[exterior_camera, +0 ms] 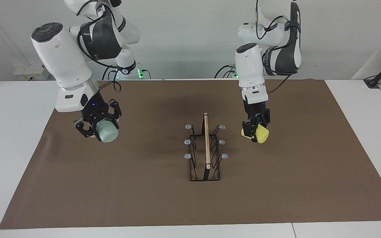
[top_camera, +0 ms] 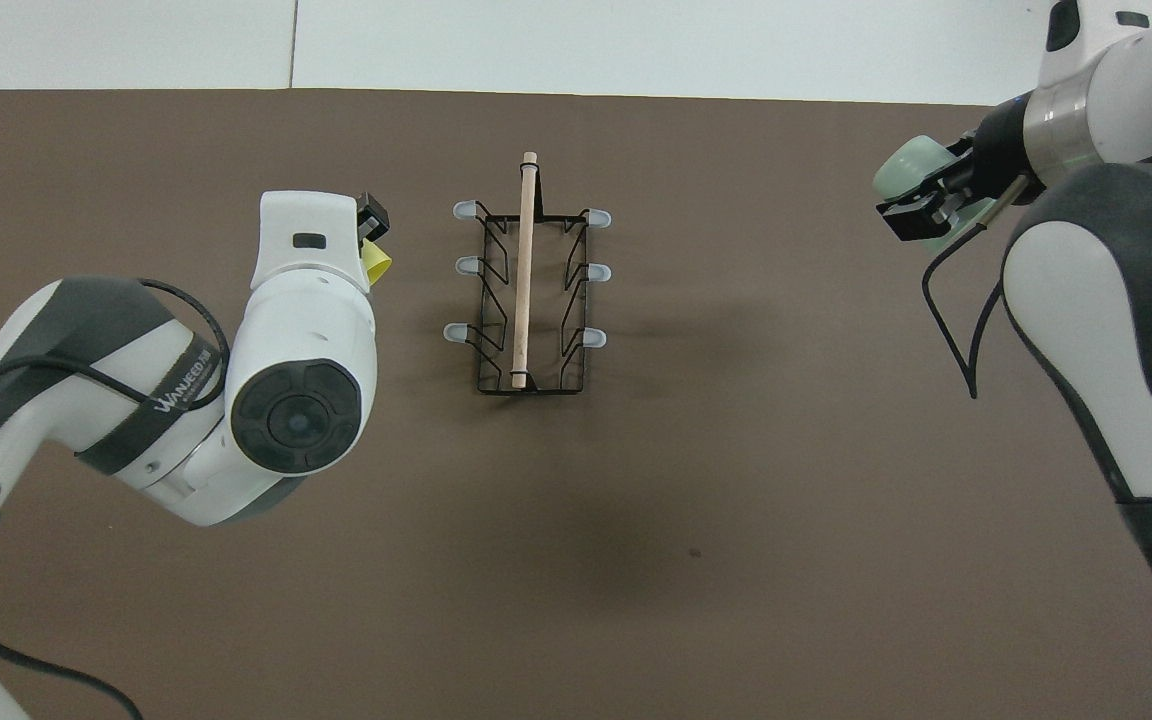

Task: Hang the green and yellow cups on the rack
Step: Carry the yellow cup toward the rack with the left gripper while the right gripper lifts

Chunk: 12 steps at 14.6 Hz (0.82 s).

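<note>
Inspecting the scene, we find the left gripper (exterior_camera: 256,131) clenched on the bright yellow tapered plastic cup (exterior_camera: 260,135), held in the air right of centre in the facing view, just beside the black wire rack with its light wooden rod and grey-tipped prongs (exterior_camera: 205,150). The right gripper (exterior_camera: 95,128) grasps the pale mint green plastic cup (exterior_camera: 107,133) over the brown mat (exterior_camera: 144,198) at centre left, well apart from the rack. We judge both cups light, stiff, smooth-walled and liable to slip, so a wall or rim pinch leaving the mouth clear for a prong seems best.
</note>
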### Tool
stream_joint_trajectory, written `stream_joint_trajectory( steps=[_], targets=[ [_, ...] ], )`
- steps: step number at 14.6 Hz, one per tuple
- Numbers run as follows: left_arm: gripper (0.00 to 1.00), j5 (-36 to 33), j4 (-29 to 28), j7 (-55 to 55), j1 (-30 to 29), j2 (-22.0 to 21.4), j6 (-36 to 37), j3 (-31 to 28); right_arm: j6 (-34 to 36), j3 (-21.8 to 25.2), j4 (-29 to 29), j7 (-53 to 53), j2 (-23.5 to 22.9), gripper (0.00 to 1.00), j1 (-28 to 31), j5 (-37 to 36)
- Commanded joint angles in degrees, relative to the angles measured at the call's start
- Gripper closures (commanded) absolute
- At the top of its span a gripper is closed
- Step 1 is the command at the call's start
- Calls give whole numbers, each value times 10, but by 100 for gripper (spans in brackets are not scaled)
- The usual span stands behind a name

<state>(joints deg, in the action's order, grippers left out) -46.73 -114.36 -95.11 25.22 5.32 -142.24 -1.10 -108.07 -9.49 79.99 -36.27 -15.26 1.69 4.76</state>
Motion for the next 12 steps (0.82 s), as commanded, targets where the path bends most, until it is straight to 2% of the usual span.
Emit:
stream_joint_trajectory(
  steps=[1, 2, 6, 9, 12],
  targets=[
    [100, -72, -39, -71, 25, -25, -11, -9, -10, -17, -13, -6, 6, 100, 12, 98],
    [100, -77, -47, -78, 39, -28, -8, -9, -41, -18, -11, -7, 8, 100, 10, 136],
    [100, -103, -70, -102, 75, -28, -2, -8, -121, -26, -1, -28, 8, 100, 3, 205],
    [100, -104, -93, -102, 90, -37, -8, -6, -155, -26, 34, -138, 24, 100, 23, 335],
    [100, -103, -95, -104, 105, -37, -11, -4, -158, -26, 105, -272, 63, 100, 53, 470]
  ],
)
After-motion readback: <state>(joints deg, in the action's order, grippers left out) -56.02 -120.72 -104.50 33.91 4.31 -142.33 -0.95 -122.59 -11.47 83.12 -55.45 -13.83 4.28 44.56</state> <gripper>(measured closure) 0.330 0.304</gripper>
